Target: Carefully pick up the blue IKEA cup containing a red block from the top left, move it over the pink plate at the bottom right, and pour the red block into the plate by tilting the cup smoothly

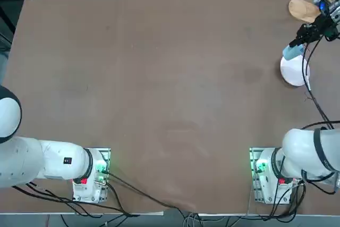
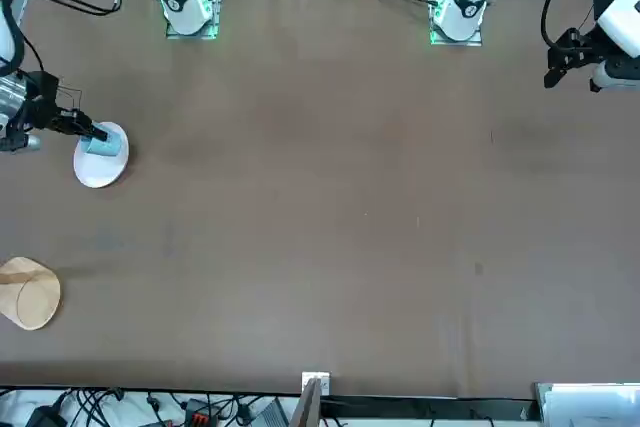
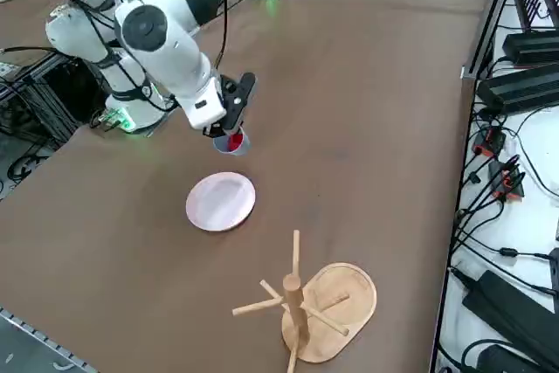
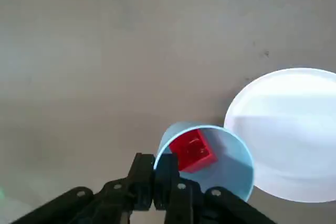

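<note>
My right gripper (image 4: 156, 174) is shut on the rim of the blue IKEA cup (image 4: 220, 163) and holds it in the air, tilted. The red block (image 4: 191, 150) lies inside the cup against its wall. In the top view the cup (image 1: 292, 51) hangs at the far edge of the pink plate (image 1: 294, 70), near the table's right side. From the right side the cup (image 3: 231, 141) shows red inside, held beside and above the plate (image 3: 220, 201). The front view puts the cup (image 2: 100, 142) over the plate's (image 2: 100, 167) upper part.
A tan wooden stand with pegs (image 3: 307, 299) rests on its oval base beyond the plate, near the table's far right corner (image 1: 304, 10). Cables trail from the arm over the table's right edge. Bare brown tabletop (image 1: 159, 78) stretches leftward.
</note>
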`<state>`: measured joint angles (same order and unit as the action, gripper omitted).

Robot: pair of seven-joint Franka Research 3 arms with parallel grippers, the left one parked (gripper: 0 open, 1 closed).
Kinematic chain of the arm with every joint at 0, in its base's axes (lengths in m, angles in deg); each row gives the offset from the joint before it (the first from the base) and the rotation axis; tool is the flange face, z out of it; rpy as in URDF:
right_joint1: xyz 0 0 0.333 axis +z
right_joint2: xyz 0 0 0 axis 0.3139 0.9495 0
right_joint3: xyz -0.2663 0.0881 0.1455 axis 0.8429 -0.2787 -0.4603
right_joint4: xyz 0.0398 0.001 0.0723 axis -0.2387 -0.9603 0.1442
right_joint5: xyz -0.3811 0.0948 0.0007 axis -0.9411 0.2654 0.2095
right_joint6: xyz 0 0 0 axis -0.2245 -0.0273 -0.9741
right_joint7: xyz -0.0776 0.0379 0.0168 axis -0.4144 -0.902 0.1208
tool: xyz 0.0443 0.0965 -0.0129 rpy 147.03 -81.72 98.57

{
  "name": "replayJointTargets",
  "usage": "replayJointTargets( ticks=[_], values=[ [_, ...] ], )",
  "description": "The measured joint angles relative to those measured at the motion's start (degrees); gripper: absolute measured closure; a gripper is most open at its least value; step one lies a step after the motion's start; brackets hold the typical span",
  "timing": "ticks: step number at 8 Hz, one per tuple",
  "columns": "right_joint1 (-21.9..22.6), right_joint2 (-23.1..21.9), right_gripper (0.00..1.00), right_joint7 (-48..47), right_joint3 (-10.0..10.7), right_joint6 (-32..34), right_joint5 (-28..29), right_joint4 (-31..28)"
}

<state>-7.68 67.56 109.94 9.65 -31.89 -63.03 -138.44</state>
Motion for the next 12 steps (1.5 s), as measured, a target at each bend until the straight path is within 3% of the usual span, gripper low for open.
replayJointTargets(
  ticks=[3,8,12],
  values=[
    [-6.7,4.4,0.97,11.8,0.0,5.8,3.0,2.9],
    [-11.2,9.6,0.97,13.9,0.0,11.5,10.0,4.0],
    [-17.8,19.2,0.97,16.2,0.0,24.8,13.1,11.9]
  ],
)
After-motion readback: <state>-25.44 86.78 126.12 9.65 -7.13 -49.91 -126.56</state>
